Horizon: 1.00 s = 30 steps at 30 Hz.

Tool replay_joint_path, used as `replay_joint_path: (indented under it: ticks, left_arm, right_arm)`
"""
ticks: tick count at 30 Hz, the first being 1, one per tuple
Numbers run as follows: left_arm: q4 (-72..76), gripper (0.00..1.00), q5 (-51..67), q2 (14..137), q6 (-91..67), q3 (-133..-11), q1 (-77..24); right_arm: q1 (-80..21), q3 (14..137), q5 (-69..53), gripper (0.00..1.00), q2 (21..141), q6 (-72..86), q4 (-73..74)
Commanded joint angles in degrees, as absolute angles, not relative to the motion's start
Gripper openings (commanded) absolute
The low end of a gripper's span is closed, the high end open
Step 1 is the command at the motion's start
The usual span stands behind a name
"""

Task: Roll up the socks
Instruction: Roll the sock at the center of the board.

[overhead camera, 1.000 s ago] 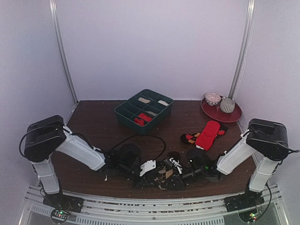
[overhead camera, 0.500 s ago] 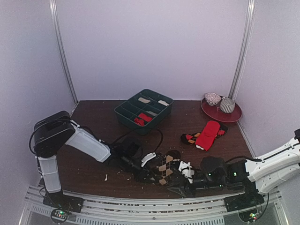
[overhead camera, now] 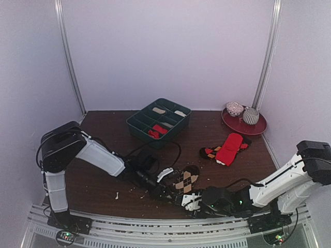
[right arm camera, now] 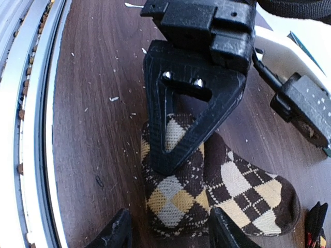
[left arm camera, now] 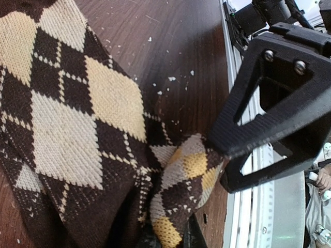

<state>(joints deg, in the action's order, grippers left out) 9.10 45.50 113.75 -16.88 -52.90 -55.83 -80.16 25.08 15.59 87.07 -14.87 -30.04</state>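
Note:
A dark brown sock with tan argyle diamonds (overhead camera: 186, 180) lies near the table's front, its near end folded over into a small lump (right arm camera: 176, 199). My left gripper (overhead camera: 166, 190) is shut on that folded end, and the cloth is pinched between its fingertips (left arm camera: 170, 237). From the front, my right gripper (overhead camera: 189, 200) stands open, its two black fingers (right arm camera: 116, 232) on either side of the lump without touching it. The rest of the sock (left arm camera: 67, 129) spreads flat away from the fold. No red sock with striped cuffs shows.
A green divided bin (overhead camera: 135, 128) with a red bundle (overhead camera: 158, 130) stands at the back. A plain red sock over a dark red-marked one (overhead camera: 230, 147) lies right. A red plate (overhead camera: 256, 128) holds a bowl and a cup. The metal rail (overhead camera: 155, 227) runs just in front of my right gripper.
My right gripper has opened and swung low along the front edge to the sock's folded end. The left gripper has shifted right, still holding the sock, which now lies flatter.

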Motion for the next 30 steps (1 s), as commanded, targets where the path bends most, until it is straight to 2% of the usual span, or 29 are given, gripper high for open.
replay_joint_path:
  ticks: [1, 4, 10, 15, 17, 18, 20, 22, 24, 27, 30]
  left_arm:
    - [-3.51, 0.00, 39.36, 118.36, -16.58, -49.59, -56.34]
    - [-3.60, 0.00, 39.73, 118.40, -16.22, -49.57, -56.36]
    - [-3.77, 0.00, 39.80, 116.94, -15.60, -48.91, -56.34]
    - [-3.86, 0.00, 40.93, 115.84, -14.19, -49.26, -56.34]
    - [-3.62, 0.00, 40.69, 114.18, -12.90, -49.54, -56.34]
    - [-3.56, 0.06, 39.98, 112.98, -12.26, -49.71, -56.34]
    - [-3.24, 0.29, 37.58, 109.68, -10.79, -49.92, -56.34]
    - [-2.18, 0.47, 33.79, 105.42, -9.36, -49.52, -56.34]
    - [0.44, 0.63, 31.11, 100.40, -7.73, -48.19, -56.34]
    - [8.08, 0.96, 28.64, 91.69, -4.90, -43.60, -56.65]
    - [16.81, 0.98, 26.73, 86.23, -0.69, -38.42, -57.88]
  right_arm:
    - [-80.77, 27.47, 16.93, 0.51, 88.77, -18.89, -34.18]
    - [-80.77, 28.54, 16.21, 0.48, 91.44, -17.34, -33.56]
    - [-78.75, 27.00, 15.83, 0.31, 95.67, -8.04, -33.36]
    - [-78.13, 25.68, 15.67, 0.27, 97.61, -1.78, -30.48]
    - [-77.56, 26.15, 14.75, 0.22, 98.17, 0.50, -27.93]
    - [-77.16, 26.31, 13.98, 0.19, 98.32, 1.46, -26.62]
    - [-76.10, 26.29, 11.15, 0.12, 98.43, 4.16, -24.49]
    - [-74.65, 25.81, 6.69, 0.10, 98.16, 7.76, -22.98]
    - [-72.84, 24.67, 0.01, 0.09, 97.67, 11.91, -22.88]
    - [-68.66, 22.65, -11.71, 0.09, 97.70, 19.04, -24.69]
    - [-64.73, 21.46, -22.38, 0.09, 99.52, 25.45, -26.64]
